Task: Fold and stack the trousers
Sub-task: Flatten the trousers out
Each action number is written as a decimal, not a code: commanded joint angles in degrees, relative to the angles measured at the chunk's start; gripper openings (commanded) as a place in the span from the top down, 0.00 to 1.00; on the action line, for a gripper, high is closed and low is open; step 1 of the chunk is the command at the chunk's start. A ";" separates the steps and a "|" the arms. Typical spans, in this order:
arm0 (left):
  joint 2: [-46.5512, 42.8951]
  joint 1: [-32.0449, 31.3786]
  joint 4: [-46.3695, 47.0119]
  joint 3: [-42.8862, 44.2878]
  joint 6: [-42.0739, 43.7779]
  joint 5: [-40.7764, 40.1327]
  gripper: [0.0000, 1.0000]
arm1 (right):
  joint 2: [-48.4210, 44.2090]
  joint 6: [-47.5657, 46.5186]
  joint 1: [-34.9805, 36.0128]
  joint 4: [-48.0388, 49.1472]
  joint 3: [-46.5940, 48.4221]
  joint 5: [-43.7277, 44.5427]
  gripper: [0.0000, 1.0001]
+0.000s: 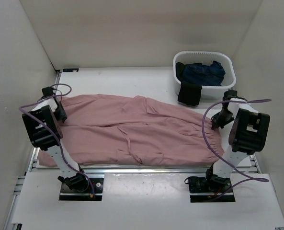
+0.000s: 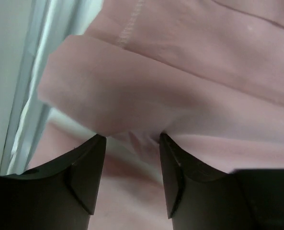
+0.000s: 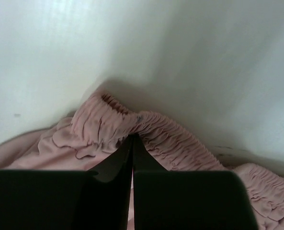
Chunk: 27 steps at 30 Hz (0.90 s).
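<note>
From above, the trousers (image 1: 132, 132) lie unfolded on the counter (image 1: 108, 76) before the basket (image 1: 231, 73), all folding yet to do; in the wrist views, the left end effector (image 2: 132, 139) straddles a cloth fold half open, and the right end effector (image 3: 132, 136) is clamped shut on the waistband (image 3: 170, 139).

Dusty-pink trousers (image 1: 132, 129), spread lengthwise across the table (image 1: 113, 79), wrinkled, legs leftward, gathered waistband (image 3: 170, 139) at right

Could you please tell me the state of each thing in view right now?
trousers, spread out flat, not yet folded.
left tool, open, tips at a fold of the pink fabric.
right tool, shut on the waistband.
basket, holding dark clothes, one piece draped over its front rim.
</note>
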 commanded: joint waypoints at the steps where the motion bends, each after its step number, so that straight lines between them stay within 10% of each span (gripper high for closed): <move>1: -0.68 5.52 -6.42 -8.91 0.93 -1.41 0.40 | -3.37 1.10 -2.53 -3.76 -3.96 4.91 1.00; 4: -6.31 5.53 -9.75 -7.96 0.93 1.93 0.08 | -5.67 -1.26 -3.07 -4.29 -4.06 6.50 1.00; 6: -7.63 4.92 -12.56 -3.67 0.93 6.30 0.00 | -6.37 -4.33 -3.07 -4.91 -1.09 6.50 0.80; 16: 9.13 3.33 -24.35 36.32 0.93 18.38 0.00 | -1.72 -5.23 -0.09 -8.25 14.48 2.29 0.33; 27: 26.19 2.19 -22.77 46.10 0.93 19.07 0.00 | 7.68 -0.83 1.59 -4.12 12.11 -1.15 0.26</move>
